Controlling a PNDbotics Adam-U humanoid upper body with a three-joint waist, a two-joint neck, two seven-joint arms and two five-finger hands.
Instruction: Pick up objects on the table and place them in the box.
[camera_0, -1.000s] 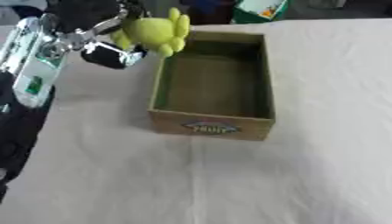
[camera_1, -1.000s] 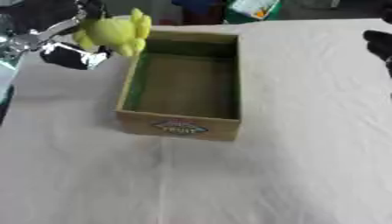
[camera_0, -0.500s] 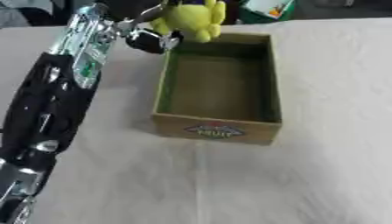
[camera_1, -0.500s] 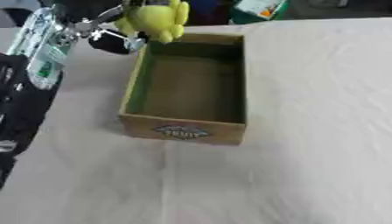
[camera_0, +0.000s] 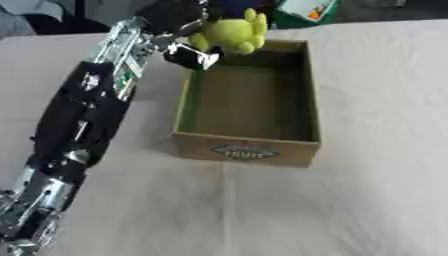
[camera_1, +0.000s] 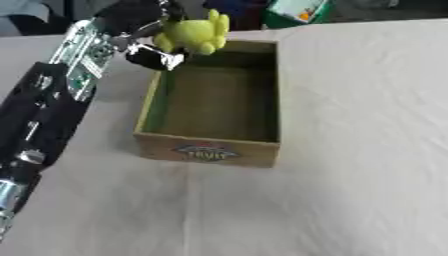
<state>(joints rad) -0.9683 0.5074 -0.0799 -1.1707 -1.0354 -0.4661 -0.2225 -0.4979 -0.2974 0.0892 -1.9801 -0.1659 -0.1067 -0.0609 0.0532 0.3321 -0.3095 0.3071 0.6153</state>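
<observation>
My left arm (camera_0: 87, 110) stretches from the near left corner up across the table, and my left hand (camera_0: 179, 20) sits at the far left corner of the box (camera_0: 248, 150), fingers curled round a yellow plush toy (camera_0: 232, 34). The toy hangs over the box's far rim, touching or just above it; I cannot tell which. Its pale yellow limbs stick up and out past my fingers. The box is an open cardboard tray with a greenish inner wall on the left and a printed oval label (camera_0: 242, 151) on its near face; what I can see of its floor is bare. A silver-tipped finger of my left hand juts over the box's left wall and hides that corner of the inside. The box stands on a white tablecloth (camera_0: 367, 190) that runs wrinkled to the near and right edges. Beyond the far rim, well apart from the toy, a green and white carton-like thing (camera_0: 302, 10) shows at the top edge, with dark shapes beside it that I cannot make out. My right hand shows in neither view.
</observation>
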